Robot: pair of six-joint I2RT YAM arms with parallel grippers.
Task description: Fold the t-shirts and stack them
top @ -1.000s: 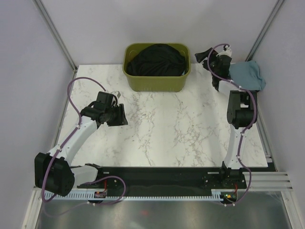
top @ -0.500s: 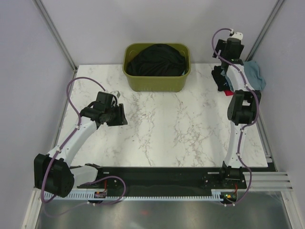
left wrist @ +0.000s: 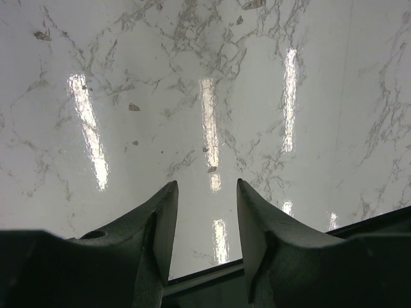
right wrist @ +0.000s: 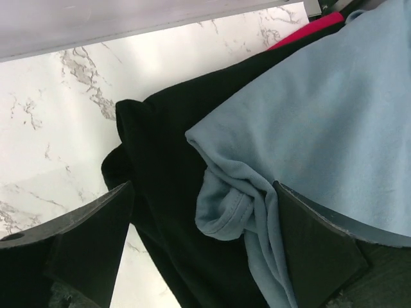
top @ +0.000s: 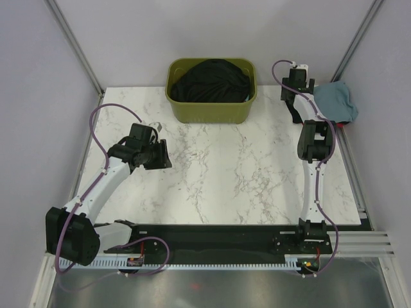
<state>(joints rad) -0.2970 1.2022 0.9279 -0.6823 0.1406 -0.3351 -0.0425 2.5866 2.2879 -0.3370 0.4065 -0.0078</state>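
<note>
A dusty teal-blue t-shirt (top: 337,101) lies bunched in the table's far right corner, on top of a black t-shirt (top: 293,109) and a red one (top: 341,125). My right gripper (top: 298,96) hangs over this pile, open and empty. In the right wrist view its jaws stand wide apart (right wrist: 202,247); a rolled edge of the teal shirt (right wrist: 225,205) and the black shirt (right wrist: 160,192) lie between them, and a strip of the red shirt (right wrist: 302,32) shows at the top. My left gripper (top: 160,155) (left wrist: 207,199) is open and empty over bare marble.
An olive-green bin (top: 209,110) stands at the back centre with black cloth (top: 210,80) heaped inside. The metal frame rail (right wrist: 128,22) and the walls close in the far right corner. The marble tabletop (top: 225,173) lies between the arms.
My right gripper moved sideways and came down over the pile in the far right corner. The left arm has not moved.
</note>
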